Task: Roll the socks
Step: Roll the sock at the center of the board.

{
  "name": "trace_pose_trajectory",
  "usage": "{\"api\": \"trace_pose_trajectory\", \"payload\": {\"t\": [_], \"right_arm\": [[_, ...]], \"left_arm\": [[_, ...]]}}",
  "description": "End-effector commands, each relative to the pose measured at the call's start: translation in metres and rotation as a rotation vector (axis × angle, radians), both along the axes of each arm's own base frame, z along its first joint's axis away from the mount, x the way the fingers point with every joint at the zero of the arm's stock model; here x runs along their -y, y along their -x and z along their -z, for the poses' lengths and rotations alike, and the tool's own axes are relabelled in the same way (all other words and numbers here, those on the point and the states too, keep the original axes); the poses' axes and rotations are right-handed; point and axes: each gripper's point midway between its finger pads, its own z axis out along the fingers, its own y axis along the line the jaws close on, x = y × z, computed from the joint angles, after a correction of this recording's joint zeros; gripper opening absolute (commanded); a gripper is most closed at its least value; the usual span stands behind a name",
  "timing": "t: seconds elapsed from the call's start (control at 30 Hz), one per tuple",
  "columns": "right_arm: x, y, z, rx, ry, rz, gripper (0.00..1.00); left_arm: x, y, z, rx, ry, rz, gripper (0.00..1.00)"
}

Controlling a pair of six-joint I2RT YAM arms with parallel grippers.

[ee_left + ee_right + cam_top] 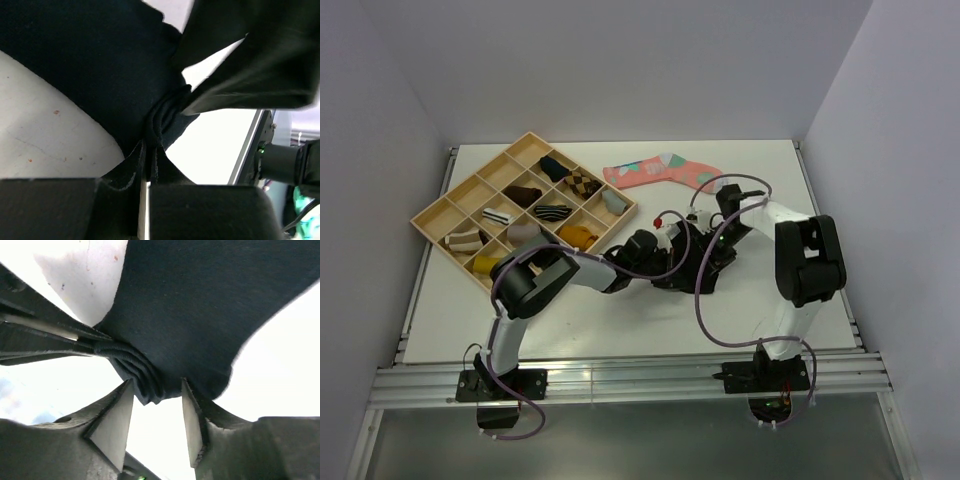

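A black sock (100, 65) lies under my two grippers on the middle of the table. My left gripper (148, 150) is shut on a bunched fold of it. The right wrist view shows the same sock (200, 315), with its layered edge dipping between the fingertips of my right gripper (157, 390). That gripper is open, its pads standing apart on either side of the fold. From above, the left gripper (655, 250) and right gripper (705, 260) meet tip to tip, and the dark sock is hard to pick out between them.
A wooden compartment tray (450, 205) with several small sock bundles lies at the back left. Behind the grippers a pink patterned sock (655, 172) lies flat. White walls close in the table on three sides.
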Motion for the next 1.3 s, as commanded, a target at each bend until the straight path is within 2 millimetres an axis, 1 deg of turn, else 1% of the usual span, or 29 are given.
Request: {"api": "trace_pose_trajectory", "payload": {"t": [0.0,0.03,0.07,0.1,0.13,0.23,0.27,0.3,0.37,0.4,0.43,0.47,0.53,0.57,0.6,0.63,0.67,0.7,0.73,0.77,0.8,0.83,0.9,0.97,1.03,1.17,1.27], "right_arm": [[0.007,-0.024,-0.011,0.188,0.044,-0.027,0.51],[0.007,-0.027,-0.018,0.225,0.04,-0.029,0.52],[0.006,-0.028,-0.02,0.246,0.029,-0.041,0.52],[0.004,-0.029,-0.029,0.283,0.014,-0.055,0.52],[0.004,-0.03,-0.032,0.309,0.007,-0.071,0.53],[0.003,-0.025,-0.041,0.363,-0.019,-0.126,0.52],[0.003,-0.022,-0.042,0.381,-0.029,-0.166,0.52],[0.003,-0.021,-0.047,0.406,-0.036,-0.188,0.52],[0.003,-0.013,-0.047,0.425,-0.045,-0.251,0.52],[0.001,-0.01,-0.051,0.447,-0.055,-0.275,0.52],[0.001,-0.004,-0.048,0.455,-0.061,-0.311,0.52],[-0.004,0.0,-0.053,0.487,-0.069,-0.339,0.52],[-0.009,0.002,-0.054,0.546,-0.069,-0.385,0.51],[-0.014,0.015,-0.047,0.548,-0.072,-0.428,0.5],[-0.014,0.015,-0.053,0.608,-0.049,-0.445,0.5],[-0.016,0.02,-0.046,0.638,-0.042,-0.474,0.5],[-0.02,0.023,-0.046,0.668,-0.042,-0.5,0.5],[-0.028,0.028,-0.051,0.72,-0.049,-0.536,0.5],[-0.03,0.033,-0.046,0.739,-0.047,-0.562,0.5],[-0.034,0.036,-0.049,0.767,-0.056,-0.584,0.5],[-0.04,0.041,-0.049,0.775,-0.067,-0.618,0.5],[-0.042,0.048,-0.045,0.773,-0.074,-0.649,0.49],[-0.049,0.055,-0.046,0.8,-0.092,-0.701,0.47],[-0.052,0.062,-0.044,0.814,-0.099,-0.732,0.47],[-0.056,0.071,-0.039,0.809,-0.108,-0.778,0.5],[-0.061,0.082,-0.033,0.787,-0.119,-0.834,0.49],[-0.064,0.087,-0.031,0.786,-0.127,-0.855,0.49]], "left_arm": [[-0.03,0.014,0.038,-0.172,-0.232,-0.066,0.0],[-0.032,0.016,0.04,-0.194,-0.251,-0.07,0.0],[-0.039,0.022,0.045,-0.234,-0.291,-0.07,0.0],[-0.039,0.022,0.043,-0.248,-0.296,-0.071,0.0],[-0.041,0.024,0.042,-0.277,-0.296,-0.07,0.0],[-0.049,0.031,0.039,-0.342,-0.305,-0.053,0.0],[-0.05,0.035,0.037,-0.361,-0.301,-0.031,0.0],[-0.055,0.04,0.038,-0.389,-0.327,-0.026,0.0],[-0.058,0.044,0.038,-0.42,-0.334,-0.004,0.01],[-0.061,0.05,0.037,-0.457,-0.339,0.012,0.0],[-0.064,0.05,0.038,-0.478,-0.34,0.011,0.0],[-0.064,0.053,0.037,-0.502,-0.335,0.027,0.0],[-0.068,0.057,0.038,-0.553,-0.338,0.029,0.0],[-0.069,0.059,0.038,-0.574,-0.332,0.032,0.0],[-0.07,0.063,0.036,-0.604,-0.323,0.044,0.0],[-0.071,0.063,0.037,-0.625,-0.322,0.039,0.0],[-0.072,0.065,0.038,-0.643,-0.323,0.04,0.0],[-0.072,0.064,0.037,-0.653,-0.32,0.04,0.0],[-0.073,0.066,0.037,-0.672,-0.323,0.043,0.0],[-0.072,0.066,0.037,-0.675,-0.325,0.046,0.0],[-0.071,0.064,0.036,-0.68,-0.322,0.044,0.0],[-0.07,0.066,0.036,-0.699,-0.318,0.051,0.0],[-0.069,0.065,0.036,-0.705,-0.316,0.049,0.0],[-0.068,0.065,0.038,-0.72,-0.315,0.054,0.0],[-0.066,0.064,0.039,-0.724,-0.315,0.056,0.0],[-0.063,0.061,0.036,-0.72,-0.316,0.058,0.0],[-0.064,0.06,0.037,-0.72,-0.322,0.057,0.0]]}}
